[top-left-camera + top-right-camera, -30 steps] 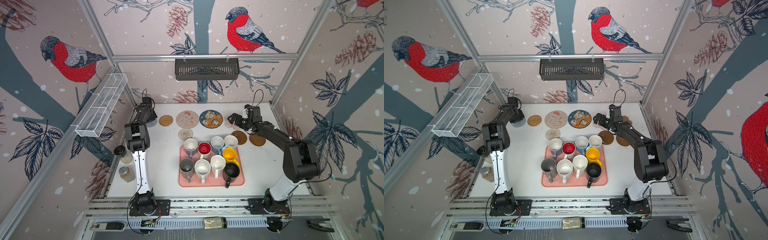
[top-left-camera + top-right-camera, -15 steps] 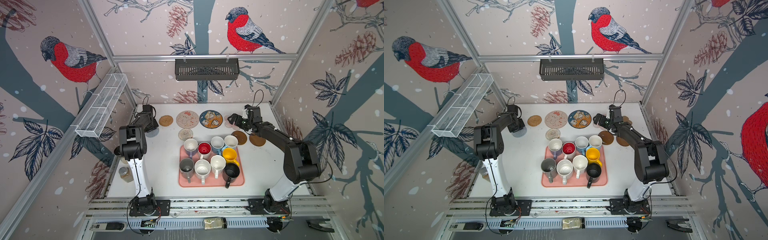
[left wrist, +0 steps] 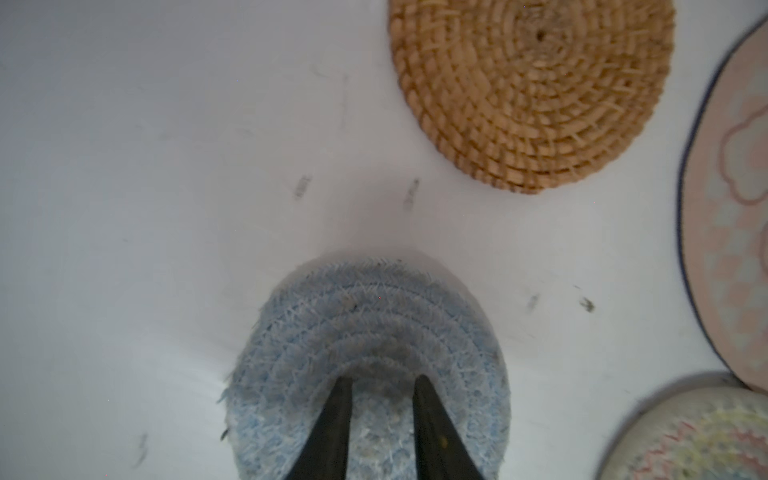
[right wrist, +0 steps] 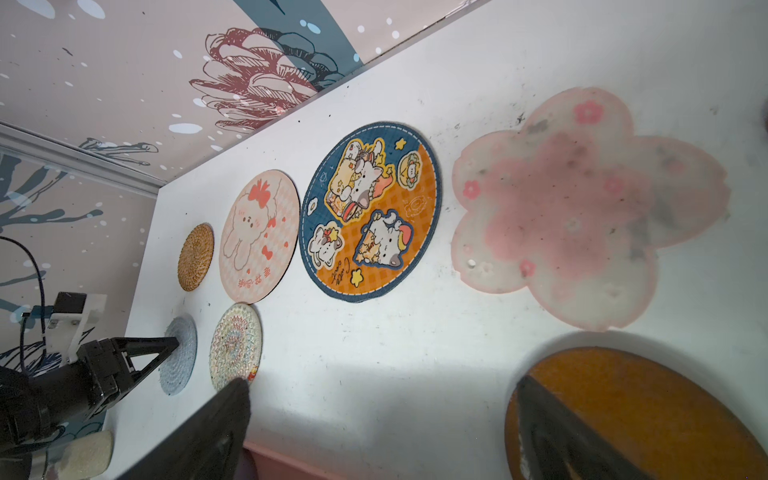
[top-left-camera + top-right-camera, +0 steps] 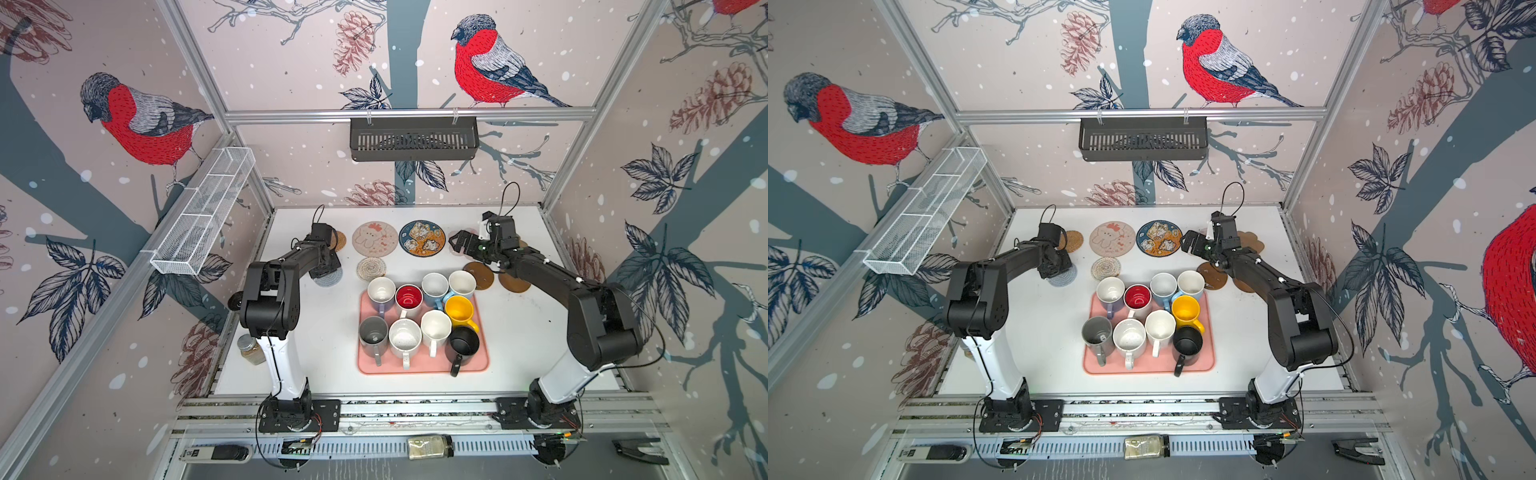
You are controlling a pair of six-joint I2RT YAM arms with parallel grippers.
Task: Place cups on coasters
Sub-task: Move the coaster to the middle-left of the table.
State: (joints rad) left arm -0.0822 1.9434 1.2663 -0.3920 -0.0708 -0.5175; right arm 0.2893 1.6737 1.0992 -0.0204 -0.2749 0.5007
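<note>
9 handled mugs [image 5: 404,334], grey, lavender, blue, yellow, black, white and 1 red inside, stand packed on 1 pink tray [image 5: 419,368], on the near side of both pairs of jaws. 9 flat coasters [image 5: 375,238] lie bare around the jaws. The left gripper [image 3: 383,379] has jaws narrowly apart, tips over the grey woven coaster [image 3: 365,324], the straw coaster [image 3: 532,91] just ahead. The right gripper [image 5: 457,244] has jaws spread wide, holding nothing, partly above a brown disc [image 4: 665,399], the pink flower coaster [image 4: 582,208] just ahead.
</note>
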